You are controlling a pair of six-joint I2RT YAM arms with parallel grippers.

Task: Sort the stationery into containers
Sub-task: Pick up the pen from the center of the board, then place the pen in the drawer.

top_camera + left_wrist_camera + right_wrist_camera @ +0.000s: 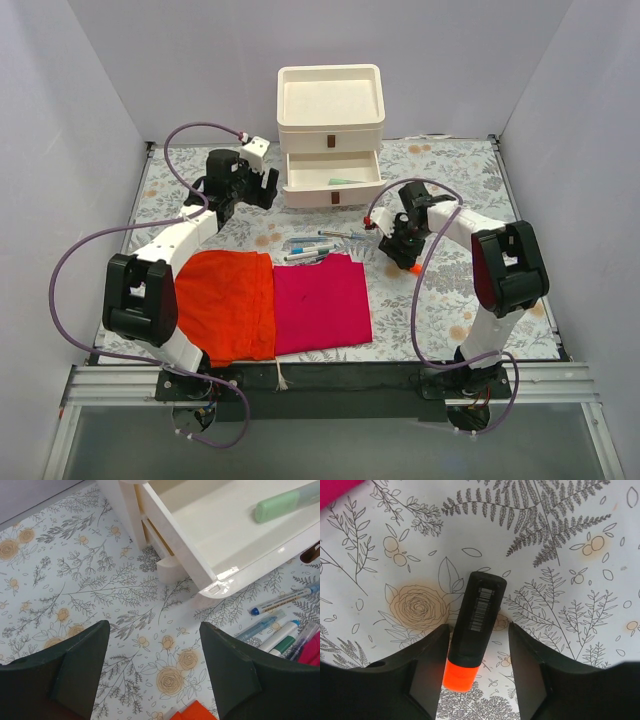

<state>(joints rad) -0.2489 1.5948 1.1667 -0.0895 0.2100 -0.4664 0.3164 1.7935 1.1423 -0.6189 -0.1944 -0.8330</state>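
The black orange-capped highlighter [475,615] lies on the floral mat between my right gripper's [477,630] open fingers; the left finger touches it and the right stands off. In the top view that gripper [404,254] is right of the magenta cloth. My left gripper [154,626] is open and empty over bare mat, left of the cream drawer unit [330,105]. Its middle drawer [200,525] is pulled out and holds a green highlighter [285,505]. Several pens and markers [310,248] lie in front of the unit and show in the left wrist view [277,627].
An orange cloth [228,300] and a magenta cloth [320,303] lie side by side at the near middle of the mat. The orange cloth's corner [197,712] shows under my left gripper. Grey walls enclose the table on three sides.
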